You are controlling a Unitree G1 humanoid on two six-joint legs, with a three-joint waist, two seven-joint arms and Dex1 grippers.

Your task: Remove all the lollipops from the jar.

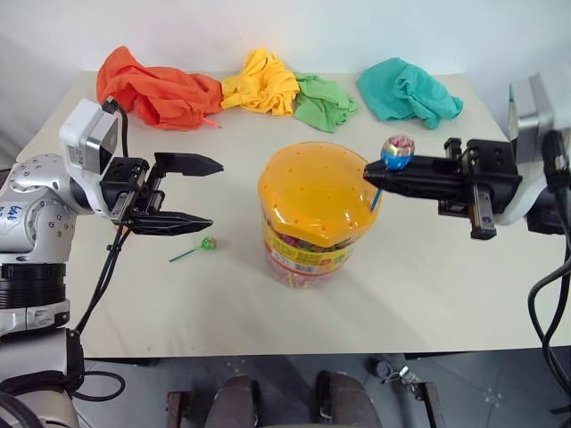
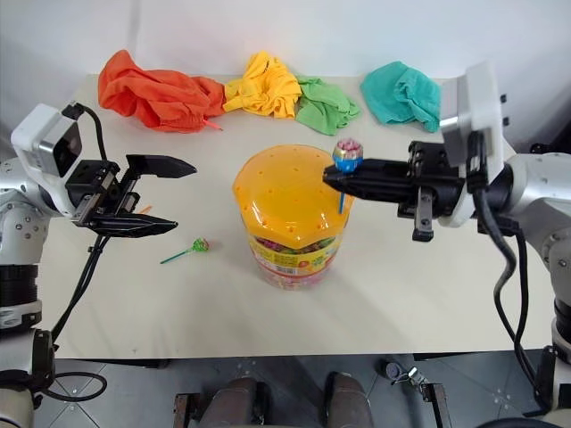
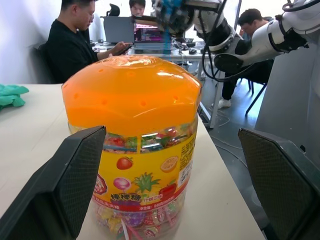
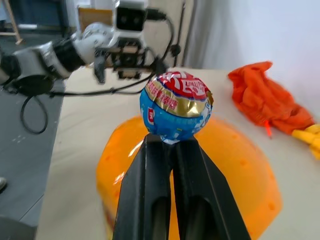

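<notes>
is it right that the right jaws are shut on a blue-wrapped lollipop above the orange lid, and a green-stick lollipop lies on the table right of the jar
One thing is off: the green-stick lollipop lies on the table to the left of the jar, near the open left gripper, as the left eye view shows. The rest holds: the right gripper is shut on the blue-wrapped lollipop above the orange lid.

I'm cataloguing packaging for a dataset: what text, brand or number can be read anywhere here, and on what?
Only the jar label's large print is legible.
Jar label: fruit pictures with large Chinese print below, 棒棒糖 ("lollipop"); the rest is too blurred to read.
Lollipop wrapper in the right gripper: red-and-white markings, unreadable.
Left arm shell: a small blue scribble, unreadable.
</notes>
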